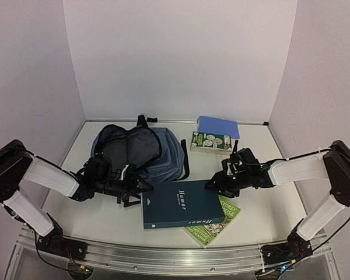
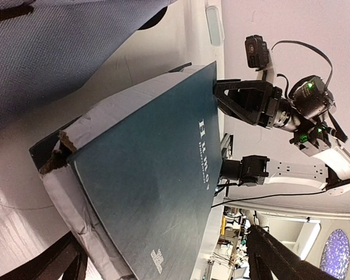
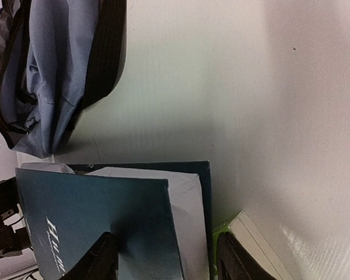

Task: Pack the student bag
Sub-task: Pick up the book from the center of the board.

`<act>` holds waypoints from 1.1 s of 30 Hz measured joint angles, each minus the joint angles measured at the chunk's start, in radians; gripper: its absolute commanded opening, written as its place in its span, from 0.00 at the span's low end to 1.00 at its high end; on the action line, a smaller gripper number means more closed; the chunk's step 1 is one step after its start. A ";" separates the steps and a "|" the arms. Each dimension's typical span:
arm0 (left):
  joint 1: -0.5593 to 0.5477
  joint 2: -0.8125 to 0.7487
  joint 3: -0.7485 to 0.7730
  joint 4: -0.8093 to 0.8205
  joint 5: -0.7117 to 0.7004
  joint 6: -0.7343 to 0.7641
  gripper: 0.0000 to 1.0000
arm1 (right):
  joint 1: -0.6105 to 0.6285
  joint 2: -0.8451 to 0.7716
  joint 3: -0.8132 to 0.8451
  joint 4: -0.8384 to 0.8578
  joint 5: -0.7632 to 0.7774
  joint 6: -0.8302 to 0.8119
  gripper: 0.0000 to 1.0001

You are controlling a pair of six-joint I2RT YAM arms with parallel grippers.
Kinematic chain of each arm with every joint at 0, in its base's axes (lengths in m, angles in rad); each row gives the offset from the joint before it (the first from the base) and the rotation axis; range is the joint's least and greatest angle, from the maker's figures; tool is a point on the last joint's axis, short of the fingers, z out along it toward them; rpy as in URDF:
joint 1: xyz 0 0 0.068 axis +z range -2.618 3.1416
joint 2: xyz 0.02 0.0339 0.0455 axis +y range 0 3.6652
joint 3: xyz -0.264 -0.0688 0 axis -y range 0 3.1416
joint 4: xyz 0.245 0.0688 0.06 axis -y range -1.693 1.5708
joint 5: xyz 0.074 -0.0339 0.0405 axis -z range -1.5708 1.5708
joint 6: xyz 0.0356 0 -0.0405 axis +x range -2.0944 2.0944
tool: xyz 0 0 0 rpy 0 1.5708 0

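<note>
Two grippers sit at ends of Humor book (image 1: pixel 182 204); its long side runs left to right. Your left gripper (image 1: pixel 131 195) spread wide at left end. Your right gripper (image 1: pixel 216 185) straddles right end; can't tell if pinching. Open student bag (image 1: pixel 163 154) lies just far-left of book, nearer left arm.

Student bag (image 1: pixel 166 158): slate-blue cloth, black straps and zip lines, dark lining at the mouth. Large book (image 2: pixel 146 192): deep teal cover, white lettering, grey-white page edges (far-left corner torn, showing brown). Book beneath it (image 1: pixel 216 224): bright green with pale print. Notebook (image 1: pixel 219 126): plain mid blue. Small book (image 1: pixel 211 142) next to it: green and white, round pale pictures. Table (image 1: pixel 268 204): off-white. Walls (image 1: pixel 181 58): pale lilac. Left arm (image 1: pixel 49 178) and right arm (image 1: pixel 294 170): white shells, black joints.
</note>
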 measured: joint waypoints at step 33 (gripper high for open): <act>-0.007 0.028 0.019 -0.106 -0.144 -0.038 1.00 | -0.006 -0.208 -0.191 0.099 0.104 0.211 0.00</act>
